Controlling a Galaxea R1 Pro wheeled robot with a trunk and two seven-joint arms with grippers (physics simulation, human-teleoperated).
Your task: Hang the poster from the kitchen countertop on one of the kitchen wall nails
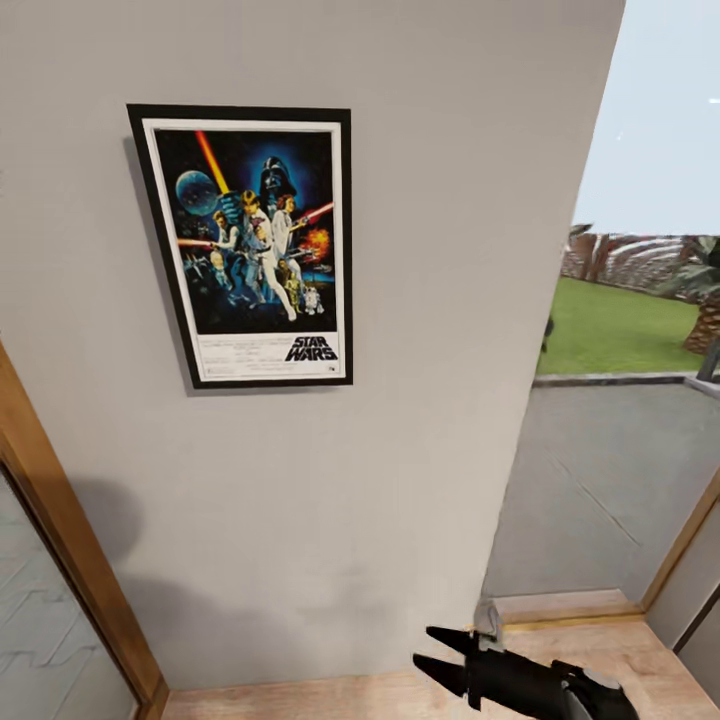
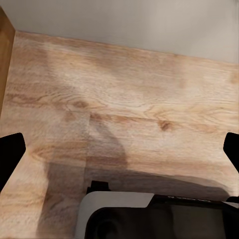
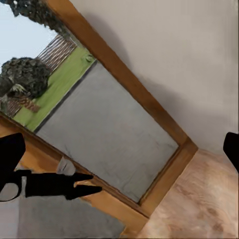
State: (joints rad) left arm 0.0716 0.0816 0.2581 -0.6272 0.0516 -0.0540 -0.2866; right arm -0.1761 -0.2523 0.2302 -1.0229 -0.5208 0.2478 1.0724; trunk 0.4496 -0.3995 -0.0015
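Note:
The poster (image 1: 245,245), a black-framed Star Wars print with a white border, hangs flat on the grey wall (image 1: 440,200), upright and slightly skewed, with no gripper near it. A black gripper (image 1: 440,655) reaches in low at the right of the head view, far below the poster, its two fingers apart and empty; the right wrist view shows the other gripper. My left gripper (image 2: 119,149) is open over the wooden floor (image 2: 124,99). My right gripper (image 3: 119,149) is open too, holding nothing. The kitchen countertop is out of view.
A glass door (image 1: 600,480) with a wooden frame (image 3: 124,79) stands right of the wall, with grass (image 1: 610,330) outside. Another wooden frame (image 1: 60,530) runs along the left. A small grey part of the gripper shows by the door sill. My own base (image 2: 119,214) shows below the left gripper.

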